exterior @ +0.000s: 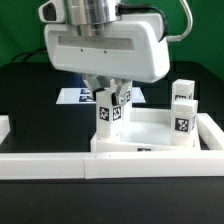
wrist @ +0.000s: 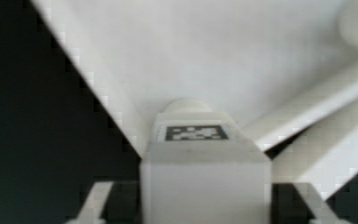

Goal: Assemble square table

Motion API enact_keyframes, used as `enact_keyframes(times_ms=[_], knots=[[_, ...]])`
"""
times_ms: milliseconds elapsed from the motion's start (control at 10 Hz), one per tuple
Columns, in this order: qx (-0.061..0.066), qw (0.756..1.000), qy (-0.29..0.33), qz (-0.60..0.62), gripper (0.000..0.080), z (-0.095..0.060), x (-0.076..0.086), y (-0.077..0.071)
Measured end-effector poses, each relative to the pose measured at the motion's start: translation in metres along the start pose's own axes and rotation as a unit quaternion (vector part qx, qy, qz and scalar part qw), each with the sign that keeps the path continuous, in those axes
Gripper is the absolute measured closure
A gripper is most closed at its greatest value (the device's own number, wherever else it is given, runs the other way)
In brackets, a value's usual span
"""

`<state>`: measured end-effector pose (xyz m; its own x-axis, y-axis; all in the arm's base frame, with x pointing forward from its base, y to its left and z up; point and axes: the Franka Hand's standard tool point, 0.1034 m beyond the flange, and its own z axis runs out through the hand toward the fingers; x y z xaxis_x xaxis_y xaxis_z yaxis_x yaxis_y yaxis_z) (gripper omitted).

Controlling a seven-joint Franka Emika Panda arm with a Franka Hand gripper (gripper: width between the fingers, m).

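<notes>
The square tabletop slab point(exterior: 150, 140) lies flat against the white border rail at the front. One tagged white leg point(exterior: 183, 114) stands upright at its far right corner in the exterior view. My gripper point(exterior: 109, 100) is shut on another tagged leg point(exterior: 108, 118) and holds it upright at the slab's left corner. In the wrist view this leg point(wrist: 197, 160) fills the space between my fingers point(wrist: 101, 205), its tag facing the camera, with the slab's surface point(wrist: 211, 60) behind it. Whether the leg sits in a socket is hidden.
The marker board point(exterior: 72, 96) lies on the black table behind the slab. A long white border rail point(exterior: 110, 165) runs along the front, with side rails at the exterior view's left point(exterior: 4, 127) and right point(exterior: 208, 128).
</notes>
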<state>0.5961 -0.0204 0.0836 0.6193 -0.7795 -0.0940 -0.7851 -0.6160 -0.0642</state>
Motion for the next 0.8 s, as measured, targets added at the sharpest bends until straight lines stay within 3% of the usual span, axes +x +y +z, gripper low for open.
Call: enact_keyframes(times_ms=[200, 400, 700, 800], knots=[[0.001, 0.992, -0.002, 0.125, 0.0508, 0.001, -0.001, -0.009], [0.014, 0.971, -0.007, 0.238, 0.0508, 0.002, -0.002, -0.014], [0.038, 0.922, -0.003, 0.386, 0.0508, 0.004, -0.002, -0.026], [0.038, 0.907, -0.004, 0.419, 0.0508, 0.004, -0.003, -0.029]])
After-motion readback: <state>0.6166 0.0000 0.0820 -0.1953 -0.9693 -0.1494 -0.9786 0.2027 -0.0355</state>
